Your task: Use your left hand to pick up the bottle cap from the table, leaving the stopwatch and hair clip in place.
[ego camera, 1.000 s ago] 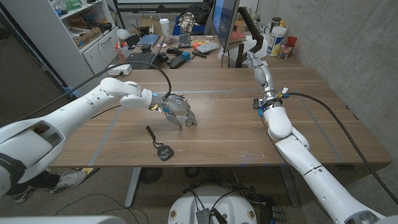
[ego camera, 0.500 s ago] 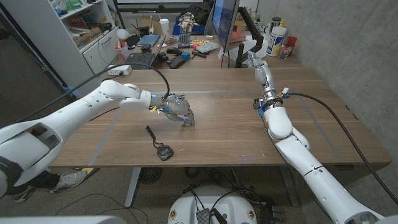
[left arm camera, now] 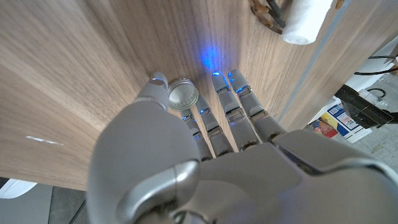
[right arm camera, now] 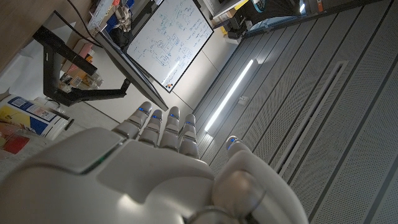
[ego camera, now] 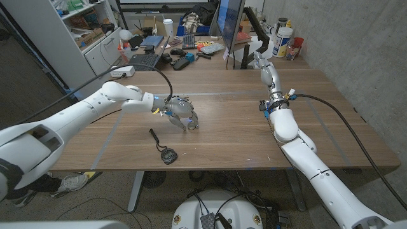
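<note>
Bottle cap point(left arm camera: 183, 95) between left hand point(left arm camera: 205, 137) fingers

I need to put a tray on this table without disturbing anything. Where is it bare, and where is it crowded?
Bare wood lies between the left hand and the right arm, and along the table's right side. It is crowded around the bottle cap under that hand, with the stopwatch just in front.

Laptop point(ego camera: 143, 60) behind table, monitor point(ego camera: 229, 25), white bottle point(ego camera: 282, 41), whiteboard point(right arm camera: 168, 40)
</note>
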Robot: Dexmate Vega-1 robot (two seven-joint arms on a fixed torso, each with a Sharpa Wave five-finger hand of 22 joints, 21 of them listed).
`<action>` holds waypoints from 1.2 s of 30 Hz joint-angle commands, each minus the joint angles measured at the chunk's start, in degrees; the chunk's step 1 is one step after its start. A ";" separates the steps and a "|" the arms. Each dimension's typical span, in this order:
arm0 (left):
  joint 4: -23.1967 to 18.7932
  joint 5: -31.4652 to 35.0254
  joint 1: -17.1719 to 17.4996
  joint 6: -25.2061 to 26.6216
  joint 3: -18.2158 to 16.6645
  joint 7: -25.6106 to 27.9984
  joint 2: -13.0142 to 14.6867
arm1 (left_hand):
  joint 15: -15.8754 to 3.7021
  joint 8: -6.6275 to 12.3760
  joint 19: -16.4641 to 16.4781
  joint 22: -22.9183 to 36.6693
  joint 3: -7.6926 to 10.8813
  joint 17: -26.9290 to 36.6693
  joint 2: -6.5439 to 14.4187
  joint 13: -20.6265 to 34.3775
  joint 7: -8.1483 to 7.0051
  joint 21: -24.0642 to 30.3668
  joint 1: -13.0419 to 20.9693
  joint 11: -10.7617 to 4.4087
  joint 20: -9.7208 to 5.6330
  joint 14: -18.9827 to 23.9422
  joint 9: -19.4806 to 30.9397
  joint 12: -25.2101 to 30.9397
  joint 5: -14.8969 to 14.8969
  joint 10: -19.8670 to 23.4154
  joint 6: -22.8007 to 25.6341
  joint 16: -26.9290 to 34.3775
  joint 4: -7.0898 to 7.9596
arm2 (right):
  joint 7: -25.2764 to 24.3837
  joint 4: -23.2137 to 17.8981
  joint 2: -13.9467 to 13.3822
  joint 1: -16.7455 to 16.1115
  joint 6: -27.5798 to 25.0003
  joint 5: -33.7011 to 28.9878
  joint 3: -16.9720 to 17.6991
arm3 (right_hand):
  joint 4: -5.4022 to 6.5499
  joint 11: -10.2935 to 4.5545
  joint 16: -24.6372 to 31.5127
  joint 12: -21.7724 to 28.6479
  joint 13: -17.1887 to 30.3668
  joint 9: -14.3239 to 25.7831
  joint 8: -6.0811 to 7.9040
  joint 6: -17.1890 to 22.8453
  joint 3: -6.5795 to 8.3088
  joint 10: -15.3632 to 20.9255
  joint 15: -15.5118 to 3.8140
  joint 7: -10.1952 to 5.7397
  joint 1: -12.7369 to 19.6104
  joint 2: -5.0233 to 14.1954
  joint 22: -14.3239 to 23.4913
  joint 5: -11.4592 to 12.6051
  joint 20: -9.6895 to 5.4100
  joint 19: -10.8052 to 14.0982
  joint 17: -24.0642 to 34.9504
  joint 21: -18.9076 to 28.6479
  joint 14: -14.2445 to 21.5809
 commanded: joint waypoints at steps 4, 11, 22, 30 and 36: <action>2.64 3.08 -0.12 0.51 1.20 10.67 -0.14 | -9.31 3.68 3.77 0.26 1.78 1.93 2.31 1.72 1.57 3.19 4.56 -0.15 -4.38 8.43 0.32 4.73 -0.02 8.52 10.16 2.04 -2.62 | -0.32 0.27 0.28 0.62 -0.35 -1.06 -0.03 | -0.01 -0.15 0.18 -0.22 0.21 0.14 -0.23 0.20 -0.02 0.60 0.19 0.04 -0.25 0.11 0.33 0.28 0.32 0.19 0.14 -0.19 0.41; 2.53 3.94 -0.17 1.59 1.68 13.63 0.22 | -9.39 3.82 5.26 0.35 2.67 3.16 3.16 2.55 1.94 4.79 7.47 -0.21 -5.10 11.34 0.01 6.12 -0.98 10.80 12.17 2.67 -4.06 | -0.18 0.35 0.34 0.66 -0.52 -1.07 0.07 | -0.07 -0.08 0.17 -0.21 0.21 0.13 -0.23 0.20 -0.06 0.64 0.22 0.01 -0.22 0.04 0.32 0.30 0.35 0.02 0.13 -0.29 0.46; 1.11 3.40 0.33 2.84 1.09 14.10 1.06 | -9.33 3.74 5.63 0.38 2.89 3.62 3.60 2.91 2.76 5.58 7.84 -0.24 -5.28 12.33 -0.26 6.53 -1.52 11.67 13.28 2.58 -4.02 | 0.14 0.56 0.40 0.85 -0.50 -0.92 0.10 | -0.12 -0.20 0.13 -0.20 0.21 0.13 -0.23 0.21 -0.13 0.66 0.26 -0.08 -0.22 -0.06 0.32 0.31 0.39 -0.08 0.13 -0.38 0.47; 0.32 3.40 0.79 3.70 0.47 14.82 1.57 | -9.44 3.60 5.39 0.37 3.09 3.81 3.94 2.95 2.78 5.81 8.06 -0.24 -5.13 12.68 -0.33 6.51 -1.68 11.96 13.50 2.50 -3.99 | 0.00 0.43 0.55 0.91 -0.72 -1.27 0.05 | -0.11 -0.24 0.13 -0.21 0.21 0.13 -0.23 0.23 -0.20 0.66 0.25 -0.07 -0.28 -0.13 0.32 0.31 0.40 -0.09 0.14 -0.41 0.50; -0.18 3.14 1.03 4.18 -0.19 15.46 1.92 | -9.50 3.50 5.29 0.38 3.23 3.96 4.12 3.01 2.82 5.97 8.35 -0.23 -5.08 12.77 -0.35 6.44 -1.77 11.95 13.58 2.44 -4.09 | -0.37 -0.01 0.71 0.83 -1.14 -1.92 -0.10 | -0.10 -0.12 0.11 -0.18 0.21 0.13 -0.23 0.23 -0.23 0.75 0.24 -0.04 -0.31 -0.15 0.32 0.32 0.40 -0.12 0.15 -0.44 0.47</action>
